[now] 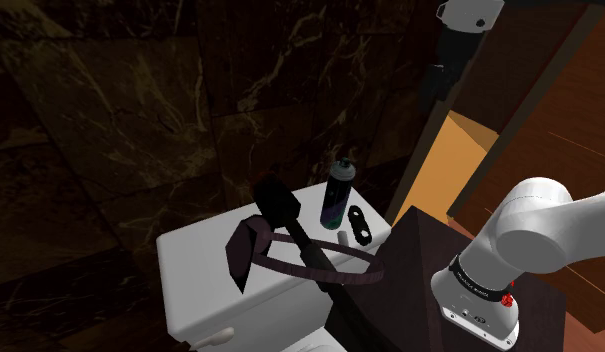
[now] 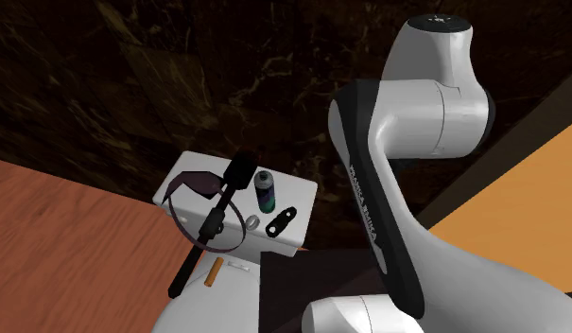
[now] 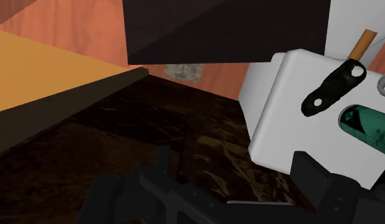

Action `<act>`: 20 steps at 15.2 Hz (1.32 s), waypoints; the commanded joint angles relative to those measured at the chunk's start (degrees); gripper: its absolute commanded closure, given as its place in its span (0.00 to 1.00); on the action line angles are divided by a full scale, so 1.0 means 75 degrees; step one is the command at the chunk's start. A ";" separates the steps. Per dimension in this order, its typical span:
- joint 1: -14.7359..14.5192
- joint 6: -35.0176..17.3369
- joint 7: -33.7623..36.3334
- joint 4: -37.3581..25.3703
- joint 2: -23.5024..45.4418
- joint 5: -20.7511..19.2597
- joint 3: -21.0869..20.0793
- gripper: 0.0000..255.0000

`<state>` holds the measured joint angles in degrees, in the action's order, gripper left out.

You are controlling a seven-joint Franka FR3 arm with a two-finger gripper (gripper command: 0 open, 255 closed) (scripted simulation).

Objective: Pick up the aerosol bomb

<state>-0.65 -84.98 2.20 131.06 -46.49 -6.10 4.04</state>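
White tank lid [image 1: 195, 250] carries the aerosol can [image 1: 338, 195], upright near its far edge (dark cap, greenish body) and untouched, so I judge the whole pick is left to do. In the second exterior view the arm [image 2: 369, 189] is folded high over the stand, well apart from the can [image 2: 266, 192]. In the wrist view my gripper [image 3: 238, 181] hangs empty, fingers [image 3: 308, 172] spread, with the can [image 3: 366, 124] off beyond one finger.

The aerosol can [image 1: 337, 196] is teal and purple with a black cap; the tank [image 1: 195, 255] is white; the wall [image 1: 130, 90] is dark with pale veins.
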 commanded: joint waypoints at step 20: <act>-0.1066 -0.2124 0.2483 -0.0226 0.1844 0.0686 -0.3369 0.00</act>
<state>-8.48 -100.03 20.03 129.67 -33.65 -0.72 -20.09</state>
